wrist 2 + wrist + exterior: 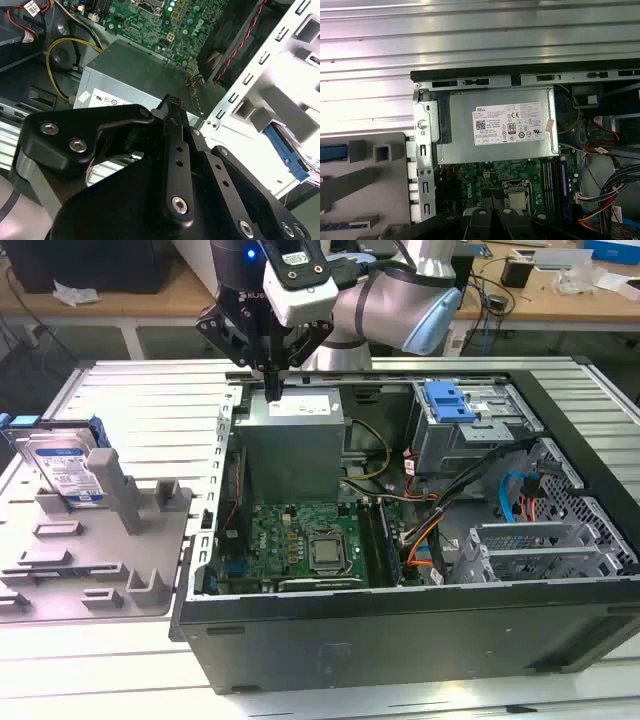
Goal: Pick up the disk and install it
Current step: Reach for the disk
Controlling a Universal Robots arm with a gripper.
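The disk, silver with a white-and-blue label and a blue bracket, stands upright in a grey fixture on the exterior view's left, outside the open computer case. My gripper hangs well to the right of the disk, over the far left corner of the grey power-supply box. Its fingers are shut together with nothing between them. In the second wrist view the shut fingertips point at the power-supply box. A blue edge of the disk's bracket lies off to one side.
The grey drive cage with a blue latch sits at the case's far right. The motherboard and loose cables fill the case floor. The case wall separates the fixture from the inside. Workbenches stand behind.
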